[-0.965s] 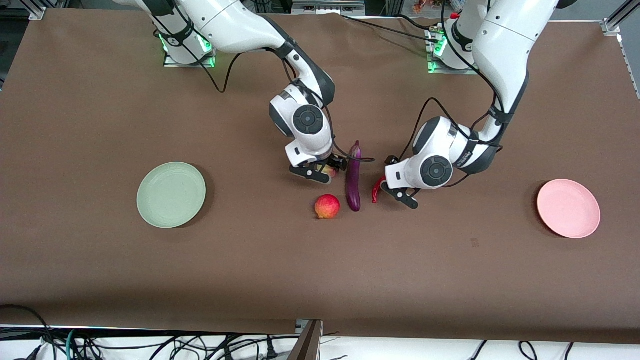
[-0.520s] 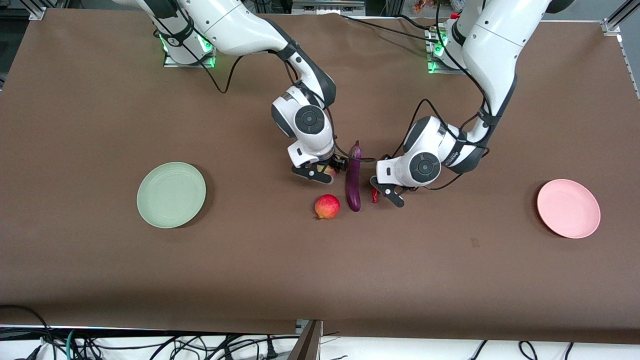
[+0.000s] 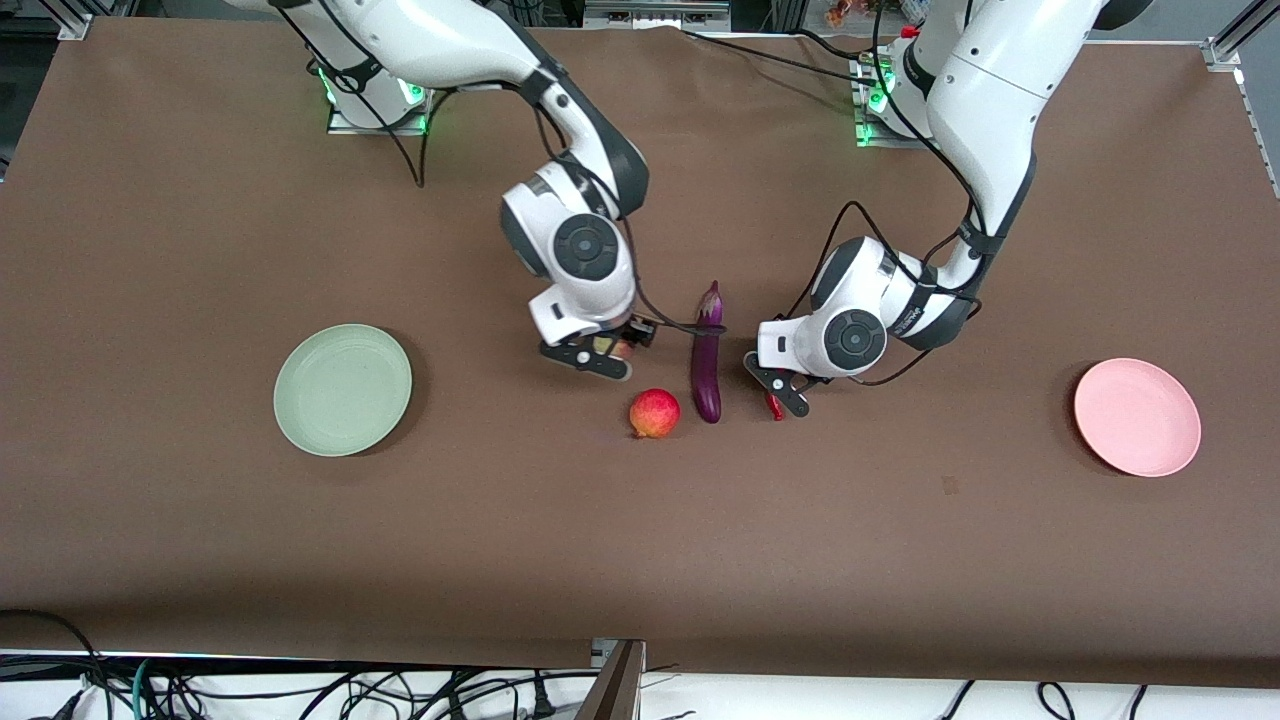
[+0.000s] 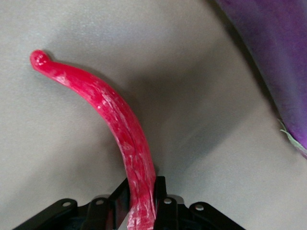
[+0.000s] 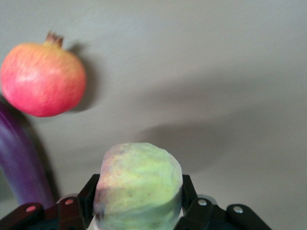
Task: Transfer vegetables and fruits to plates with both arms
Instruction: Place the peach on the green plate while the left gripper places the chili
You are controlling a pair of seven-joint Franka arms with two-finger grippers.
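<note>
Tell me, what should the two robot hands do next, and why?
Probably lift and carry. The right gripper is shut on the peach, so it goes to the green plate; the left gripper is shut on the chili pepper, so the pink plate.

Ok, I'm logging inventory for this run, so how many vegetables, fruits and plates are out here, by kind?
Vegetables: 2, the purple eggplant and the red chili pepper, held by the left gripper.
Fruits: 2, the red fruit and the pale peach, held by the right gripper.
Plates: 2, the green plate and the pink plate.
Total: 6.
</note>
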